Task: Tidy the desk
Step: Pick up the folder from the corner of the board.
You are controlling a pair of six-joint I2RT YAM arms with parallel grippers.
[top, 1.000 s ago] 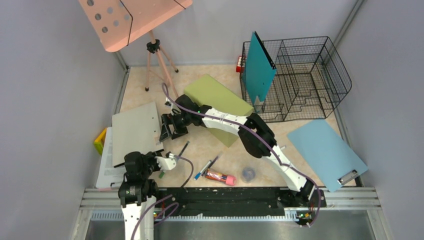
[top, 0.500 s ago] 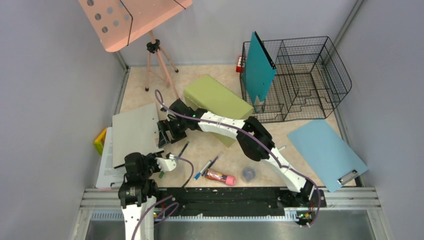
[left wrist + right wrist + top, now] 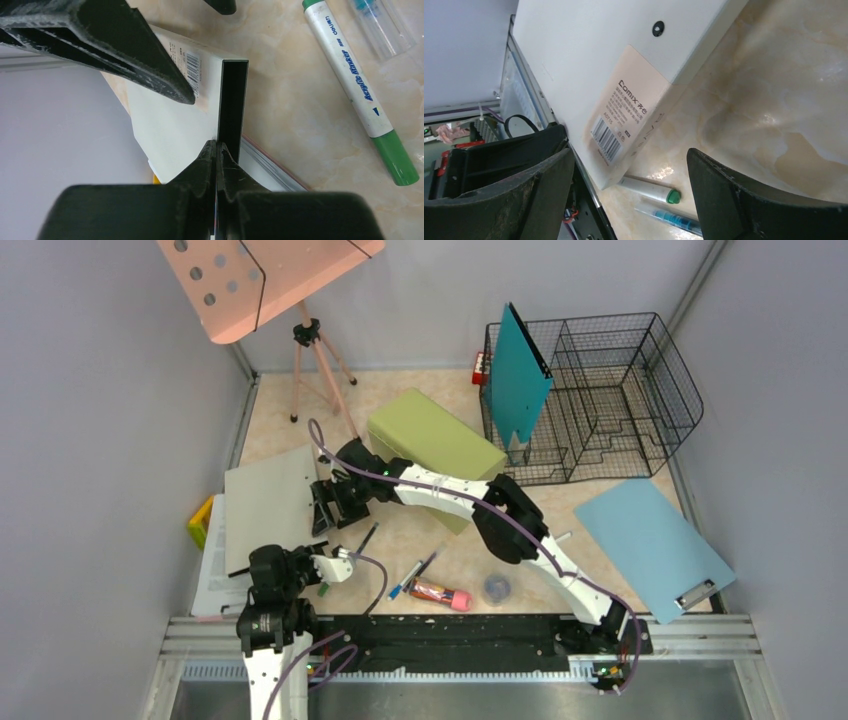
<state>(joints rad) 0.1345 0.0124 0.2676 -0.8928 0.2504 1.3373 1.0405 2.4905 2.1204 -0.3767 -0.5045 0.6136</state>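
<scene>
Early stage. Desk point(image 3: 420, 530) cluttered: pens, marker point(image 3: 361, 85), blue clipboard point(image 3: 650, 545) loose. Teal folder point(image 3: 517, 375) filed in basket point(image 3: 640, 390). Right gripper point(image 3: 629, 165) wide over grey folder point(image 3: 270, 502); left gripper point(image 3: 216, 150) pinched shut on the folder's edge.

The desk point(image 3: 774, 100) is showing glossy, marble-patterned stone with soft reflections. Lying on it, the white folder point(image 3: 589, 65) is looking matt and smooth, its paper label point(image 3: 626, 115) printed; the marker point(image 3: 357, 90) beside it is gleaming plastic.
</scene>
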